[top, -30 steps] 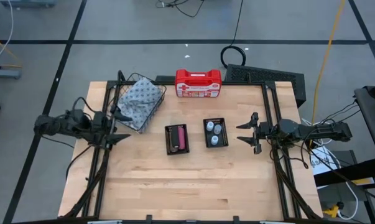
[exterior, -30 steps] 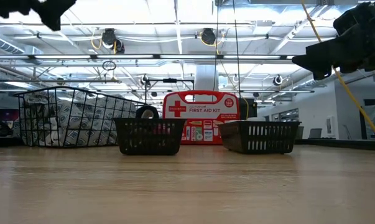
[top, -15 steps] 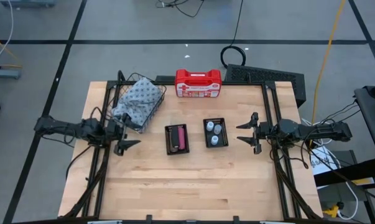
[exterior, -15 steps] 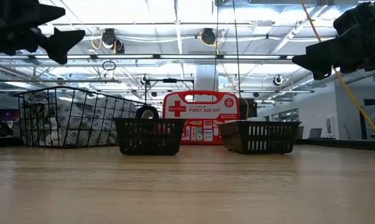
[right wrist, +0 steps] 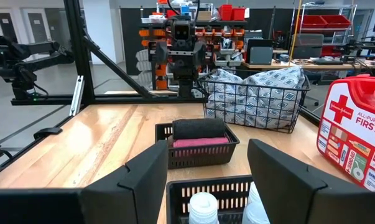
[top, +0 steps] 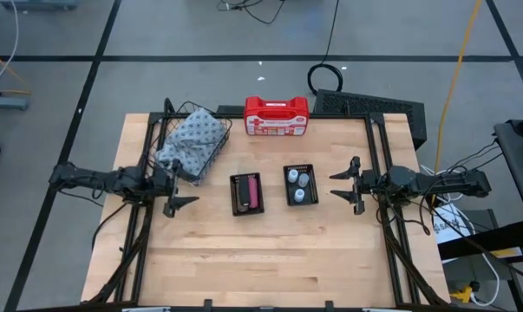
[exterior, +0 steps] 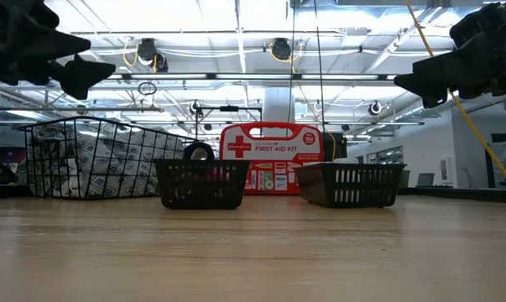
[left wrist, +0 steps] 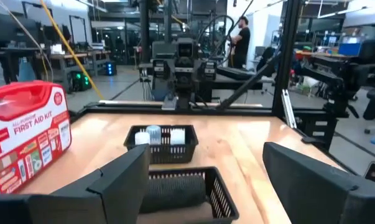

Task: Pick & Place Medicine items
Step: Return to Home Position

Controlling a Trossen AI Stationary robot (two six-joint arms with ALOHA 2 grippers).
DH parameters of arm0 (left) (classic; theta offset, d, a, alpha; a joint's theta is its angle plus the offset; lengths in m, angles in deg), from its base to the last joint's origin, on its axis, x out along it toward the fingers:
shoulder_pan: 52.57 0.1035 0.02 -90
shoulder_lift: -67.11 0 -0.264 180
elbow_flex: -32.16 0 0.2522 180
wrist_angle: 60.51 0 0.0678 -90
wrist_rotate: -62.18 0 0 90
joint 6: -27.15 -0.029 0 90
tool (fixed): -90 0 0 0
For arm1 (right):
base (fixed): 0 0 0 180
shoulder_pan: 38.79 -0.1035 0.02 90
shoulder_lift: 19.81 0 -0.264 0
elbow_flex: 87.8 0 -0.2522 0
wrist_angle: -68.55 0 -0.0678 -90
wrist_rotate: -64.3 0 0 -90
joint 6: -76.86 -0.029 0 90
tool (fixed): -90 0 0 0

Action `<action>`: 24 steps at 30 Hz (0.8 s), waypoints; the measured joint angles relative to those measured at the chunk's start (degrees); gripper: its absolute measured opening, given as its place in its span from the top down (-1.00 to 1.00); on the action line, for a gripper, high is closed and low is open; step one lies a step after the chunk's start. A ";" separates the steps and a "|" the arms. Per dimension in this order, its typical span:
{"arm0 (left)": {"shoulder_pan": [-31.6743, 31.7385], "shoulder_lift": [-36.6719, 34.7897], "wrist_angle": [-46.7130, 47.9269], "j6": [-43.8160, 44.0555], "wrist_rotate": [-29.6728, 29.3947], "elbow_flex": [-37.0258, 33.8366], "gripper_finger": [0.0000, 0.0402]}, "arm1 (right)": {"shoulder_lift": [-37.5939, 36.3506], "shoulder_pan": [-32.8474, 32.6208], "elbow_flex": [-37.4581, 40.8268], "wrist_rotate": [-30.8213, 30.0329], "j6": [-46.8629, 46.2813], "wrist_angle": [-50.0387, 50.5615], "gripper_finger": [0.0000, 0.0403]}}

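- Left gripper (top: 179, 192) hangs over the table's left side, jaws spread wide and holding nothing; right gripper (top: 336, 185) hovers at the right side, also wide and empty.
- Whitish bottles (top: 299, 184) sit in the right black basket (top: 301, 166). The pink block (top: 253, 191) and black block (top: 242, 192) lie side by side in the left black basket (top: 246, 212). All the items in view look to be placed already.
- The main risk, as I judge it, is a spread finger clipping a basket as an arm pulls back. The baskets look light, so a knock could slide them or tip the bottles.
- The left arm passes just beside the wire basket (top: 227, 130) and its patterned cloth (top: 190, 139), so a finger could snag wire or fabric and drag it.
- The first-aid case (top: 277, 117) stands well apart at the table (top: 270, 260) rear, so it seems safe.
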 joint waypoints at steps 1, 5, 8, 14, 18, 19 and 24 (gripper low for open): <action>0.00 0.00 0.42 0.00 -0.04 0.00 -0.57 | 0.00 0.00 -0.02 0.00 0.00 -0.02 -0.04; 0.00 0.07 1.38 -0.15 -0.06 0.00 -0.55 | 0.00 -0.01 -0.01 0.00 0.00 -0.02 -0.04; 0.00 0.07 1.35 -2.94 -0.08 0.00 -0.56 | 0.00 0.00 -0.02 0.00 0.00 -0.02 -0.04; 0.00 0.07 1.35 -3.70 -0.08 0.00 -0.59 | 0.00 -0.01 -0.01 0.00 0.00 0.00 -0.04; 0.00 0.07 1.35 -3.74 -0.08 0.00 -0.56 | 0.00 -0.02 -0.02 0.00 0.00 0.00 -0.04; 0.00 0.07 1.35 -3.70 -0.08 0.00 -0.55 | 0.00 0.00 -0.02 0.00 0.00 -0.02 -0.04; 0.00 0.07 1.35 -3.85 -0.08 0.00 -0.54 | 0.00 -0.01 -0.01 0.00 0.00 0.00 -0.04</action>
